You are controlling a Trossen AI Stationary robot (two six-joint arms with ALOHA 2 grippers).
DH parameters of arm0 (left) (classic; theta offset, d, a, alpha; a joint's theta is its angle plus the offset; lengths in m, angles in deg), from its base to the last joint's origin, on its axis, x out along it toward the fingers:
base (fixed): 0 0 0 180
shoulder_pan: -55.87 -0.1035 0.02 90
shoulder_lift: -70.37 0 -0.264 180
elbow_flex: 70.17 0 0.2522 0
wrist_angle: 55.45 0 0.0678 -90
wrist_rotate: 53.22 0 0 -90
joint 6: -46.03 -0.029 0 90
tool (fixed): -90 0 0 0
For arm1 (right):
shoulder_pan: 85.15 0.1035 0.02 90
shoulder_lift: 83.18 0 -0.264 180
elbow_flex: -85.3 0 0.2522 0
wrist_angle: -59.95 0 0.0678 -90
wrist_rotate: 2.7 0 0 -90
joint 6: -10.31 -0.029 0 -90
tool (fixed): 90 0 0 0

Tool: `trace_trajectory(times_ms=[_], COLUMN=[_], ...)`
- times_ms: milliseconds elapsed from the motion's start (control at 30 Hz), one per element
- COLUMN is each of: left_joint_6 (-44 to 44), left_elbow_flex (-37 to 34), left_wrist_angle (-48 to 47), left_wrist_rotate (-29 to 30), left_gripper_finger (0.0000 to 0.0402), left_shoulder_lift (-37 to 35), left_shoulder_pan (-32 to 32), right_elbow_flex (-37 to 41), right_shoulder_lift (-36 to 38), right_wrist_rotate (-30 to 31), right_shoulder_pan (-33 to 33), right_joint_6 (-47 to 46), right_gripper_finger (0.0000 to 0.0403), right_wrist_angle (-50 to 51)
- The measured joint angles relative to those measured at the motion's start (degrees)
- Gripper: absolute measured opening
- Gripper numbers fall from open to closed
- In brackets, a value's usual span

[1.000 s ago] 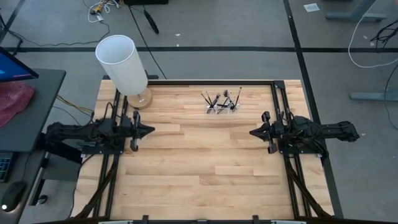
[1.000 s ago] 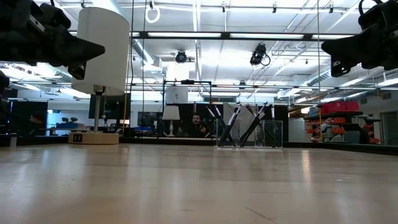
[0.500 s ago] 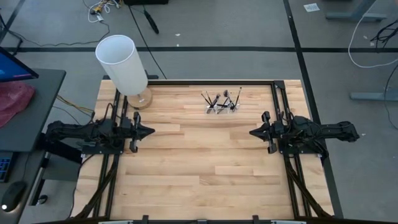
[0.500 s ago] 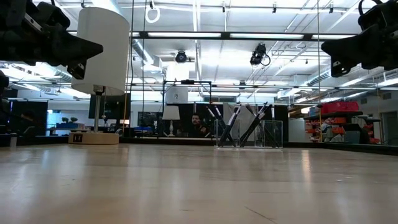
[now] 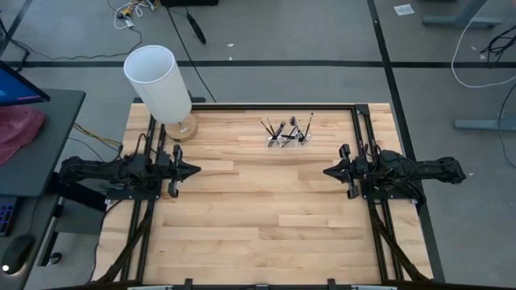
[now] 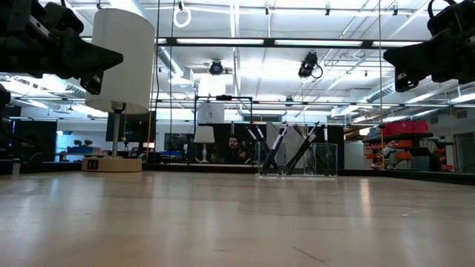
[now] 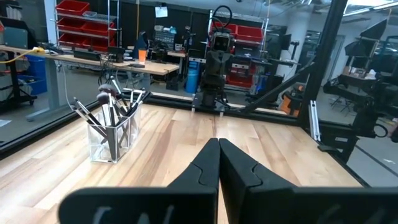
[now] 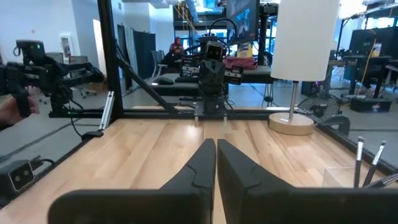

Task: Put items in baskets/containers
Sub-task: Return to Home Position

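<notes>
- At the 12 o'clock edge of the tabletop point(image 5: 258, 217), a touch toward 1, the small clear holder point(image 5: 287, 143) stands upright. The makeup brushes point(image 5: 284, 129) lean inside it at splayed angles.
- Left tool point(image 5: 193, 170) hangs at 9 o'clock, above the wood. Its fingers are clenched tip to tip on nothing, pointing toward the centre.
- Right tool point(image 5: 327, 171) hangs at 3 o'clock, likewise clenched and empty, facing the left one.
- Both tools are well apart from the holder.
- A tall white cylinder point(image 5: 157, 80) on a round wooden base point(image 5: 185, 129) stands at about 10 o'clock, near the far corner.
</notes>
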Motion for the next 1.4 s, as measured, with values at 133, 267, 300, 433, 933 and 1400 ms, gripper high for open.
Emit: trace_trajectory(times_ms=[133, 267, 300, 433, 933, 1400], left_joint_6=[0.0, 0.0, 0.0, 0.0, 0.0, 0.0], left_elbow_flex=[0.0, 0.0, 0.0, 0.0, 0.0, 0.0], left_wrist_angle=[0.0, 0.0, 0.0, 0.0, 0.0, 0.0], left_wrist_rotate=[0.0, 0.0, 0.0, 0.0, 0.0, 0.0], left_gripper_finger=[0.0005, 0.0005, 0.0005, 0.0005, 0.0005, 0.0005], left_shoulder_lift=[0.0, 0.0, 0.0, 0.0, 0.0, 0.0], left_shoulder_pan=[0.0, 0.0, 0.0, 0.0, 0.0, 0.0], right_elbow_flex=[0.0, 0.0, 0.0, 0.0, 0.0, 0.0], right_shoulder_lift=[0.0, 0.0, 0.0, 0.0, 0.0, 0.0], right_wrist_rotate=[0.0, 0.0, 0.0, 0.0, 0.0, 0.0], right_shoulder_pan=[0.0, 0.0, 0.0, 0.0, 0.0, 0.0], right_joint_6=[-1.3, -1.7, -1.8, -1.2, 0.0, 0.0], right_gripper_finger=[0.002, 0.002, 0.002, 0.002, 0.002, 0.002], right_wrist_angle=[-0.1, -0.1, -0.1, -0.1, 0.0, 0.0])
